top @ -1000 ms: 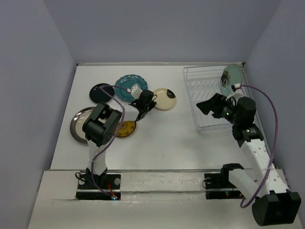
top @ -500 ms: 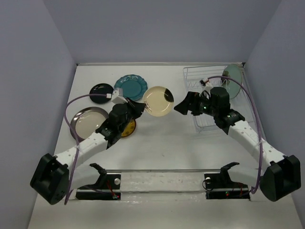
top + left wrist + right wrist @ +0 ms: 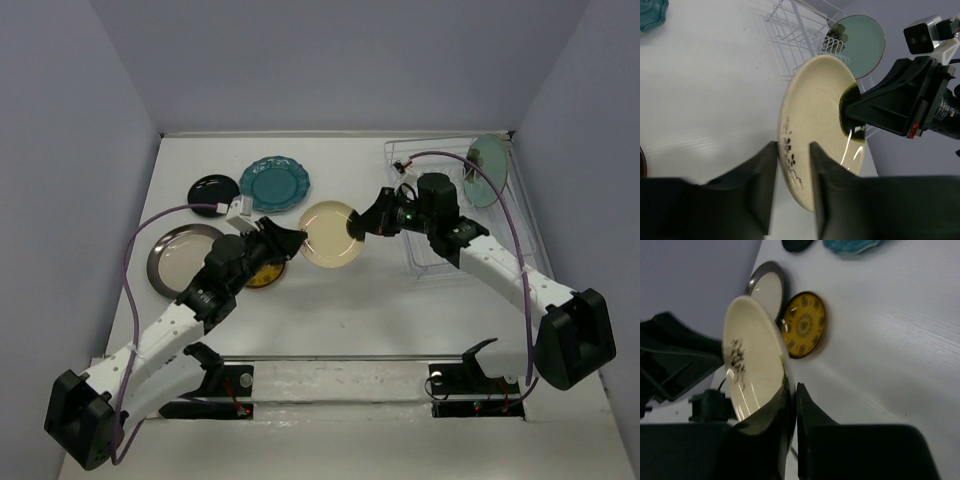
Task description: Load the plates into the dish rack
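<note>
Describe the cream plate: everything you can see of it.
The cream plate is round, glossy and ceramic-looking, with a small dark sprig painted on its face near the rim. It is off the table, tilted up on edge in mid-air. The left gripper loosely straddles one side of the rim and the right gripper pinches the opposite side. Nothing else touches it.

Both arms are stretched out toward the middle, the left arm (image 3: 170,325) angling up and right, the right arm (image 3: 500,270) up and left. The right gripper (image 3: 358,226) is pinched on one rim of the cream plate (image 3: 325,235). The left gripper (image 3: 290,240) straddles the opposite rim and is opening, letting it go.
</note>
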Tool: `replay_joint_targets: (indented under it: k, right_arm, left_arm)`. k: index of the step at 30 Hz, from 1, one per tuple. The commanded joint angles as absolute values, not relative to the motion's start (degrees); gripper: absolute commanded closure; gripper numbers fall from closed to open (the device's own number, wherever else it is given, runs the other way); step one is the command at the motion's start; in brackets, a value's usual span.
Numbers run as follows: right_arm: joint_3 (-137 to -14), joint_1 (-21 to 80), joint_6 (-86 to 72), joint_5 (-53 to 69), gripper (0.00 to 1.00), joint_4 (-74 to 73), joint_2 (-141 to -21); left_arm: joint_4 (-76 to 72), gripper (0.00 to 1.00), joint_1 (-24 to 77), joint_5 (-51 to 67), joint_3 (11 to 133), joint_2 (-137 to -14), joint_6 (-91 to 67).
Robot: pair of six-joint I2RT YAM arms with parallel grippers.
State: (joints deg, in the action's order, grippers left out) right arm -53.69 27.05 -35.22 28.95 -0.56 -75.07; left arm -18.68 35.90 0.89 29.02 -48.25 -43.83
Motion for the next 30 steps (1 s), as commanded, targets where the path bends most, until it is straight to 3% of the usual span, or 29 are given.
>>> replay_joint_targets:
  k: [1,4,5,6,13,30]
  right_arm:
    - [-59.1,27.2,-36.5,28.8,0.93,3.5,-73.6]
    - [-63.7,25.9,-30.4,17.3,0.93,-5.6,-70.5]
    - [-69.9,22.5,-24.2,6.3,0.93,-10.0,-69.0]
    - [-70.0,21.0,-24.2,6.2,0.93,-10.7,-68.6]
    - [-78.0,13.5,-2.2,-32.5,0.93,-6.0,-73.4]
    - [-92.2,4.4,20.0,-39.7,0.93,-4.0,-99.8]
  left_arm:
    - [-13.8,0.21,35.9,5.3,35.9,-44.8,-38.2]
    - [-6.6,0.01,35.8,4.2,41.7,-43.5,-30.9]
    - [2.3,0.01,35.9,1.8,45.1,-42.4,-24.8]
    - [3.9,0.01,35.8,1.3,45.6,-42.1,-23.0]
    - [6.1,0.01,35.8,-3.6,39.2,-38.5,-15.0]
    - [6.9,0.01,38.8,-6.4,39.6,-35.4,-13.8]
